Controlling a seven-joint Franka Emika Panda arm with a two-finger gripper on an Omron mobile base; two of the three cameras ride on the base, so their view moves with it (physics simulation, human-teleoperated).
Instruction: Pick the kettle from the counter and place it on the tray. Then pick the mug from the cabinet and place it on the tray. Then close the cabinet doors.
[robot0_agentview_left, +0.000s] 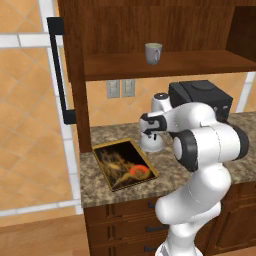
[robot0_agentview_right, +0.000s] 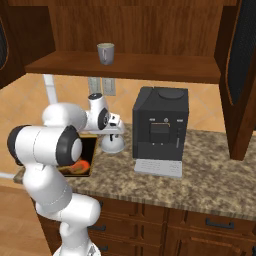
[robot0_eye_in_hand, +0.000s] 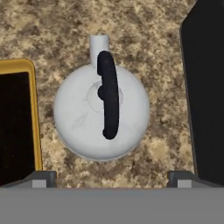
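The white arm's hand (robot0_eye_in_hand: 112, 178) hangs over the squat silvery-white dome kettle (robot0_eye_in_hand: 101, 114), fingers spread wide and gripping nothing. The kettle sits on the speckled granite tabletop (robot0_eye_in_hand: 166, 144), between the gold-rimmed dark tray (robot0_eye_in_hand: 33, 113) and the black coffee machine (robot0_agentview_right: 160, 125). If the fingers come down off-centre, they could miss the thin black handle (robot0_eye_in_hand: 108, 94) or knock the kettle aside.

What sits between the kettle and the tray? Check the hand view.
Nothing: in the hand view just a bare strip of counter separates the kettle from the tray rim.
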